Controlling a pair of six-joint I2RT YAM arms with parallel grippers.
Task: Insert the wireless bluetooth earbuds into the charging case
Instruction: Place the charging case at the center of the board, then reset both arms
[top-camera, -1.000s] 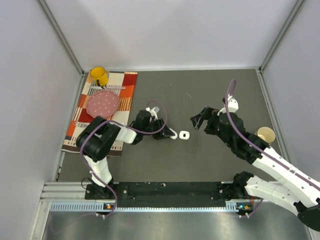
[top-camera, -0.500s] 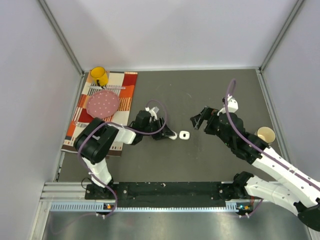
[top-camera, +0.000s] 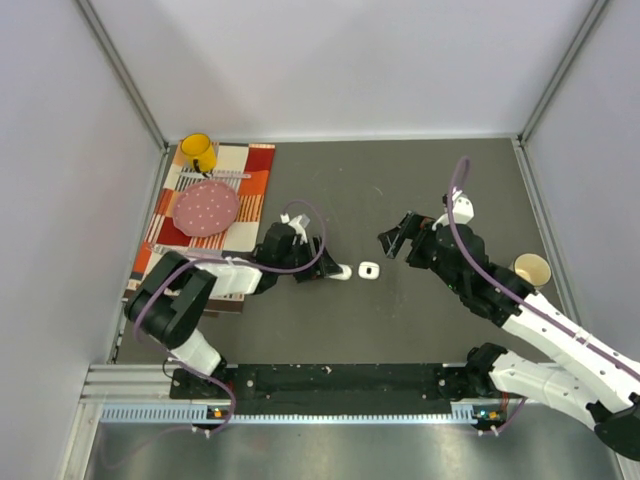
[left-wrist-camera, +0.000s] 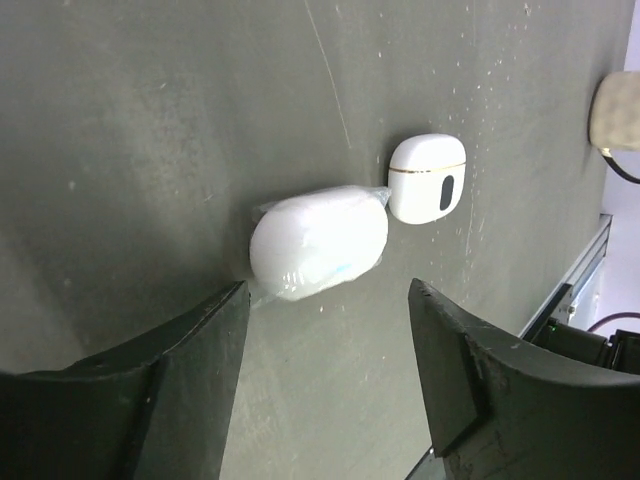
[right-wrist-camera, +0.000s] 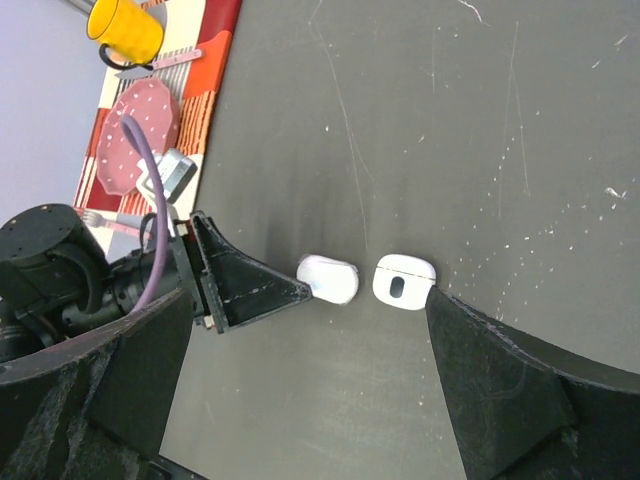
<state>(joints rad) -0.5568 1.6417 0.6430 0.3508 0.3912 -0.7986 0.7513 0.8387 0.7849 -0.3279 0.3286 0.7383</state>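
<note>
Left wrist view: left gripper (left-wrist-camera: 326, 300) low over the dark table (left-wrist-camera: 150, 120), fingers spread wide. Just ahead lies a white oval case (left-wrist-camera: 318, 240) in clear film. A smaller case (left-wrist-camera: 427, 177) sits just beside it, farther out. Right gripper (top-camera: 392, 240) hovers beyond, well apart, also splayed.

Glossy smooth white plastic case (left-wrist-camera: 318, 240), matt scratched dark tabletop (left-wrist-camera: 150, 120), striped woven cloth mat (top-camera: 258, 170)
</note>
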